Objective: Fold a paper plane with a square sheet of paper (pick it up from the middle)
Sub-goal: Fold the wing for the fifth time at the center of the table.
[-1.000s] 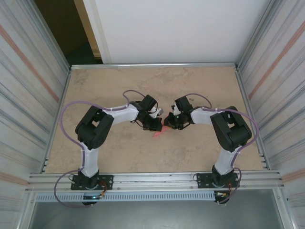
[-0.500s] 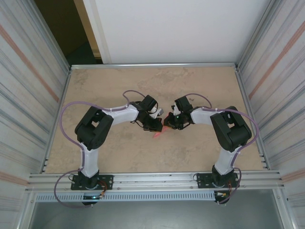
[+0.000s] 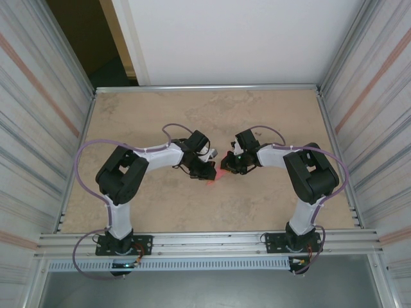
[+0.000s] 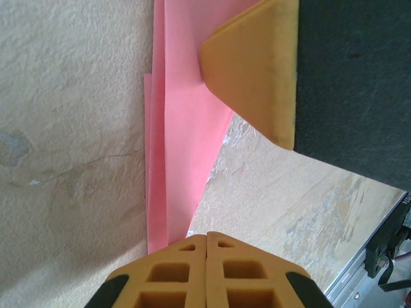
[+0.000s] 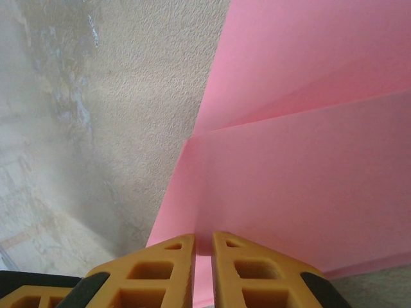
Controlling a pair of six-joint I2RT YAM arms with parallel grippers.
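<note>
You have the paper (image 3: 215, 176) near the middle of the bench (image 3: 270, 115), in the small gap where your two arms bend inward and the jaws face each other. From above it is a small pink sliver (too small to read its folds).

Your left wrist view tells you more. The paper (image 4: 183, 128) lies on the bench (image 4: 70, 96) as a long, slim folded strip with layered edges down its left side, running from the top of the picture to your left jaws. Those jaws are closed, pads (image 4: 167, 276) pressed together with no gap. The paper's near end passes under them, and you cannot tell whether it is pinched or merely beneath. At the far end an orange pad (image 4: 257, 70) of the right jaws sits on the paper.

In your right wrist view the right jaws are part open: the pads (image 5: 160, 269) stand a small gap apart with the pink paper (image 5: 308, 128) showing in that gap, but you cannot see them pinching it. One layer overlaps another, and a crease slants up towards the right
</note>
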